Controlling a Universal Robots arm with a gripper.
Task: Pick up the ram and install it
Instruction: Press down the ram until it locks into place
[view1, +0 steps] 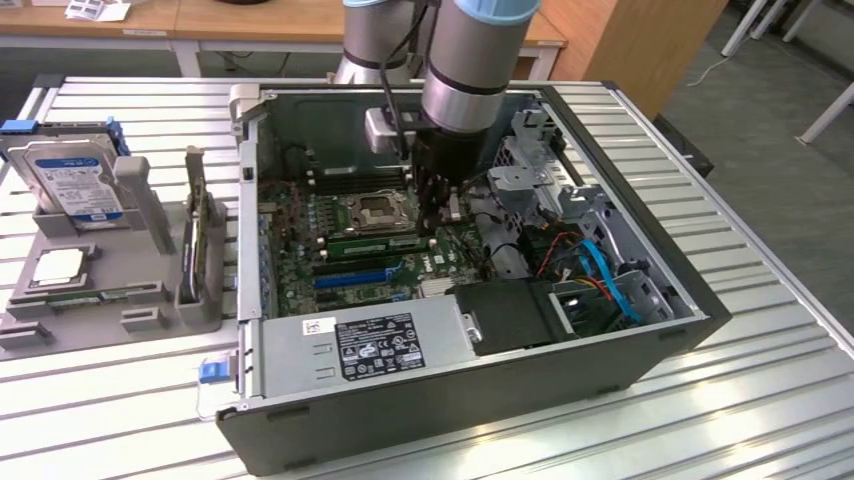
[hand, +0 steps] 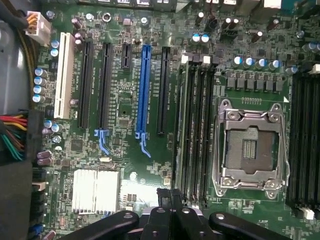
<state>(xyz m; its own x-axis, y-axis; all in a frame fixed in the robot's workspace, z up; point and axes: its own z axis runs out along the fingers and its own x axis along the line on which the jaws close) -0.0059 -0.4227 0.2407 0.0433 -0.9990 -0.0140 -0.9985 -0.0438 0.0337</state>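
**Exterior view.** The arm reached down into the open computer case (view1: 667, 330) on the tabletop (view1: 774, 400). The hand (view1: 447, 222) stood on the exterior view's right of the processor socket (view1: 370, 212), low over the motherboard. The ram (view1: 380, 243) lay just beside the socket on its near side, apparently seated in 1 of the memory slots. Its long axis ran from the exterior view's left to its right, with the right end nearest the hand. Contact between hand and ram could not be made out.

**Wrist view.** The hand (hand: 170, 196) was shut, the fingertips together with nothing seen between them. It was lined up with the end of the bank of memory slots (hand: 192, 135) beside the socket (hand: 247, 147). The slots ran lengthwise away from the hand.
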